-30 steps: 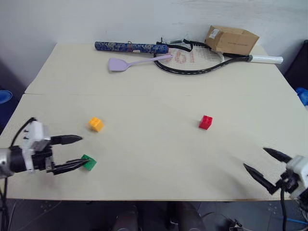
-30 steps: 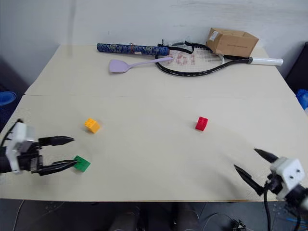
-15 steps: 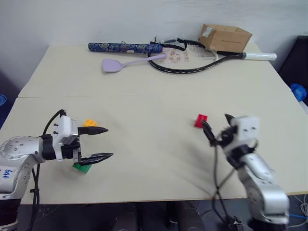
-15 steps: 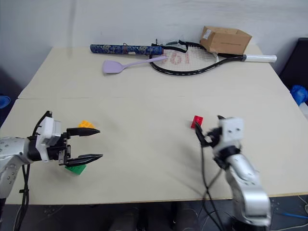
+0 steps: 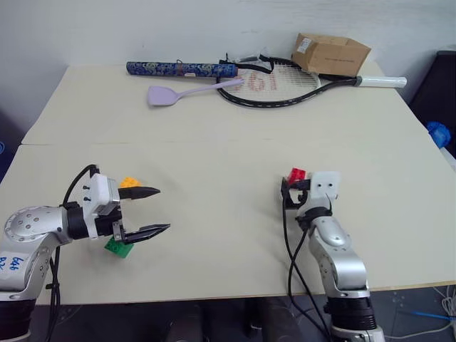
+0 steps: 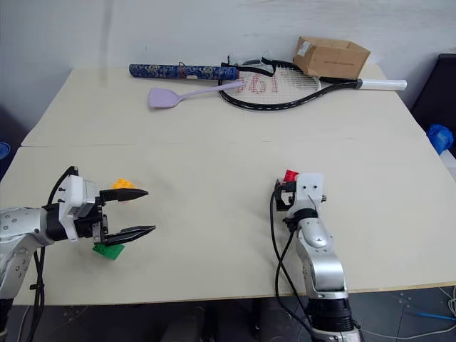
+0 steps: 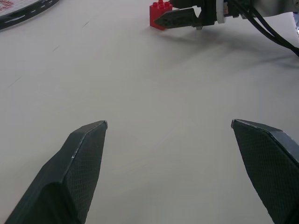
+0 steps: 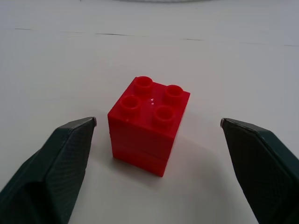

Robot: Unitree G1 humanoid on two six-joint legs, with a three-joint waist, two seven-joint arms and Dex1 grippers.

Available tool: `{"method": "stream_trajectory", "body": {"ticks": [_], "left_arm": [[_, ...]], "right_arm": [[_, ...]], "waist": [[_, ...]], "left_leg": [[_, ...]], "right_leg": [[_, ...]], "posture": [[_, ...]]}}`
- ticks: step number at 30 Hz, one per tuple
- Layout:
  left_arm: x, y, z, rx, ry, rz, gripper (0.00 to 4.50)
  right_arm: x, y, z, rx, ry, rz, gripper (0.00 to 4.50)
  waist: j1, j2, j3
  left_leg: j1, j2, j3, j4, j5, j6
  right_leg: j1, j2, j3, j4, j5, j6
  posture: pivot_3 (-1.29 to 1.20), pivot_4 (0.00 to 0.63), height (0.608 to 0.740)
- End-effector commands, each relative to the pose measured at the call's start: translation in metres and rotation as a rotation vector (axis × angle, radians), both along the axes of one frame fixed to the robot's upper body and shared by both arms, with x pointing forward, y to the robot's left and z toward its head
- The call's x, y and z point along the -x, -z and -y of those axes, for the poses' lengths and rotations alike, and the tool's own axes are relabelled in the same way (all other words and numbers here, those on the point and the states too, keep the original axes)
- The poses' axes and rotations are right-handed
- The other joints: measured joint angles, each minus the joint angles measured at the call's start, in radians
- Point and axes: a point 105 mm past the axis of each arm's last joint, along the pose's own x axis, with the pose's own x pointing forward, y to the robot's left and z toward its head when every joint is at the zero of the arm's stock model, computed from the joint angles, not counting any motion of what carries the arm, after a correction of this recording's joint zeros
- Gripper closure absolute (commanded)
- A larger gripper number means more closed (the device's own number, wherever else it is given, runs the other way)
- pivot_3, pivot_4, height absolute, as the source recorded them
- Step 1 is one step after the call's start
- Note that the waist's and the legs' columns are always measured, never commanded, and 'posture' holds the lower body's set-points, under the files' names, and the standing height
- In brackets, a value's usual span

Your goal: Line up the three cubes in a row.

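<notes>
Pale worktop (image 5: 214, 142), red cube (image 5: 296, 175), green cube (image 5: 118, 247), yellow cube (image 5: 128, 183) on it, at the far edge racket (image 5: 285, 85), spatula (image 5: 171, 92), blue tube (image 5: 182, 69), box (image 5: 330, 54)

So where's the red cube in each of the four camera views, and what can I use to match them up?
Left eye view: red cube right of centre, just beyond the right gripper.
Right eye view: the same spot, by the gripper's white housing.
Left wrist view: near the upper edge, beside the right gripper's black fingers.
Right wrist view: centre, studs up, between that gripper's open fingers, untouched.
Shared landmark: the right gripper itself.
</notes>
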Motion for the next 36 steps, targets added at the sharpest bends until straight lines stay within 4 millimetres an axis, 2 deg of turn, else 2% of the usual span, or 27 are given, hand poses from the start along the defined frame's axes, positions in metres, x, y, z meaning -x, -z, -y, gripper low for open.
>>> {"method": "stream_trajectory", "body": {"ticks": [1, 6, 10, 15, 16, 18, 20, 21, 27, 31, 34, 35, 36], "left_arm": [[0.000, -0.011, -0.001, 0.007, -0.016, 0.057, 0.00], [0.000, -0.009, 0.000, 0.007, -0.006, 0.050, 0.00], [0.000, -0.011, -0.001, 0.009, -0.011, 0.052, 0.00], [-0.001, -0.011, -0.005, 0.008, -0.019, 0.051, 0.00], [-0.002, -0.011, -0.005, 0.006, -0.019, 0.050, 0.00], [0.000, -0.009, -0.005, 0.002, -0.012, 0.040, 0.00], [0.001, -0.006, -0.003, -0.003, 0.002, 0.027, 0.00], [0.001, -0.006, -0.002, -0.005, 0.007, 0.024, 0.00], [0.001, -0.009, 0.004, -0.006, 0.025, 0.039, 0.00], [0.006, -0.013, 0.004, 0.001, 0.032, 0.026, 0.00], [0.004, -0.015, -0.004, -0.003, -0.012, 0.026, 0.00], [0.003, -0.017, -0.007, -0.003, -0.025, 0.030, 0.00], [0.002, -0.018, -0.010, -0.002, -0.036, 0.035, 0.00]], "right_arm": [[-0.003, -0.012, 0.001, -0.022, 0.002, 0.059, 1.34], [-0.003, -0.014, 0.000, -0.038, -0.026, 0.090, 3.08], [0.012, -0.029, 0.010, -0.090, -0.121, 0.163, 3.06], [0.045, -0.063, 0.008, -0.010, -0.649, 0.282, 3.06], [0.053, -0.062, 0.005, 0.052, -0.785, 0.261, 3.06], [0.069, -0.046, 0.003, 0.259, -1.074, 0.150, 3.06], [0.081, -0.034, 0.002, 0.310, -1.300, 0.081, 3.06], [0.083, -0.031, 0.002, 0.300, -1.357, 0.062, 3.06], [0.069, -0.003, -0.008, 0.296, -1.526, -0.007, 3.06], [0.059, 0.001, -0.014, 0.322, -1.550, 0.033, 3.06], [0.056, 0.003, -0.015, 0.348, -1.555, 0.069, 3.06], [0.056, 0.004, -0.015, 0.352, -1.562, 0.066, 2.35], [0.057, 0.006, -0.014, 0.346, -1.571, 0.050, 2.03]], "waist": [[0.000, 0.000, 0.000], [0.000, 0.000, 0.000], [0.002, 0.000, 0.000], [0.004, 0.000, 0.000], [0.004, 0.000, 0.000], [0.004, 0.000, 0.000], [0.002, -0.002, 0.000], [0.001, -0.002, 0.001], [0.004, -0.002, 0.001], [0.006, -0.002, 0.001], [0.006, -0.002, 0.001], [0.006, -0.002, 0.001], [0.006, -0.002, 0.001]], "left_leg": [[0.000, 0.000, 0.000, 0.000, 0.000, 0.000], [0.000, 0.000, 0.000, 0.000, 0.000, 0.000], [0.000, 0.000, 0.000, 0.000, 0.000, 0.000], [0.000, -0.001, 0.000, 0.000, -0.001, 0.003], [0.000, -0.001, 0.000, 0.000, -0.001, 0.003], [0.003, 0.000, -0.002, 0.000, -0.002, 0.004], [0.005, 0.001, -0.002, 0.000, -0.002, 0.005], [0.006, 0.001, -0.002, 0.000, -0.002, 0.004], [0.007, 0.000, 0.000, 0.000, -0.002, 0.003], [0.005, 0.000, -0.001, 0.001, -0.002, 0.004], [0.005, 0.000, -0.002, 0.002, -0.002, 0.004], [0.004, 0.000, -0.002, 0.003, -0.002, 0.004], [0.004, 0.000, -0.002, 0.003, -0.002, 0.004]], "right_leg": [[0.000, 0.000, 0.000, 0.000, 0.000, 0.000], [0.000, 0.000, 0.000, 0.000, 0.000, 0.000], [0.000, 0.000, 0.000, 0.000, 0.000, 0.000], [0.001, -0.001, 0.001, -0.002, 0.000, 0.001], [0.002, 0.000, 0.001, -0.003, 0.001, 0.001], [0.007, 0.000, -0.001, -0.005, 0.001, 0.001], [0.009, 0.001, -0.002, -0.005, 0.001, 0.001], [0.009, 0.001, -0.002, -0.005, 0.000, 0.001], [0.010, -0.001, -0.002, -0.004, 0.000, 0.001], [0.009, -0.002, -0.003, -0.004, 0.000, 0.001], [0.009, -0.002, -0.004, -0.004, 0.001, 0.001], [0.009, -0.002, -0.004, -0.004, 0.001, 0.001], [0.009, -0.002, -0.004, -0.004, 0.001, 0.001]], "posture": [[0.00, 0.150, 0.740], [0.00, 0.150, 0.740], [0.00, 0.150, 0.740], [0.00, 0.150, 0.740], [0.00, 0.150, 0.740], [0.00, 0.150, 0.740], [0.00, 0.150, 0.740], [0.00, 0.150, 0.740], [0.00, 0.150, 0.740], [0.00, 0.150, 0.740], [0.00, 0.150, 0.740], [0.00, 0.150, 0.740], [0.00, 0.150, 0.740]]}}
